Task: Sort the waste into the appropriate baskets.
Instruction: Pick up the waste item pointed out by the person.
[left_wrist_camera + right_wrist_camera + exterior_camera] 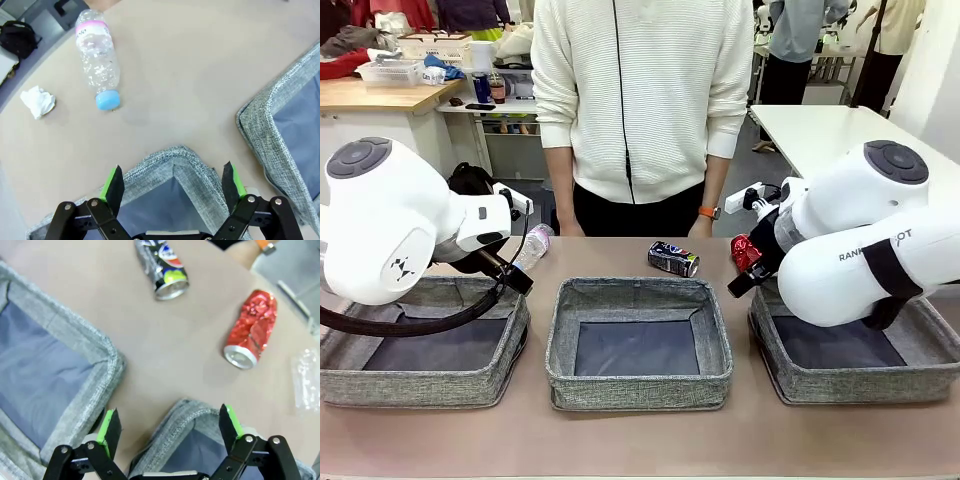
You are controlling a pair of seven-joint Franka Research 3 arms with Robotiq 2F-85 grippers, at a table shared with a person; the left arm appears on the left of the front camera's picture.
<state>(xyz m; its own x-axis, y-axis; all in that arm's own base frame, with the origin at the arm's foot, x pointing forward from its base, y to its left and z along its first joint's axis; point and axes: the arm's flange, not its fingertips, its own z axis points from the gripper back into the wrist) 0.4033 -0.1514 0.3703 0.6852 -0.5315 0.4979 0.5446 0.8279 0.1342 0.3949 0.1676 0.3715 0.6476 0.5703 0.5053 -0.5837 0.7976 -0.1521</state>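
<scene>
Left gripper (173,172) spread wide and empty above a basket (170,155) corner, right gripper (170,414) likewise, bottle (533,245) on the table (620,440) half hidden behind the left arm (390,215), red can (744,252) masked by the right arm (865,250), plastic bag (306,380) cut off at frame edge

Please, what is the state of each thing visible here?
Bottle: lying, blue cap on.
Tissue wad: crumpled, on table.
Red can: crushed, lying.
Dark can: dented, lying.
Plastic bag: lying on table.
Left basket: visible part empty.
Middle basket: empty.
Right basket: visible part empty.
Left gripper: open, empty.
Right gripper: open, empty.
</scene>
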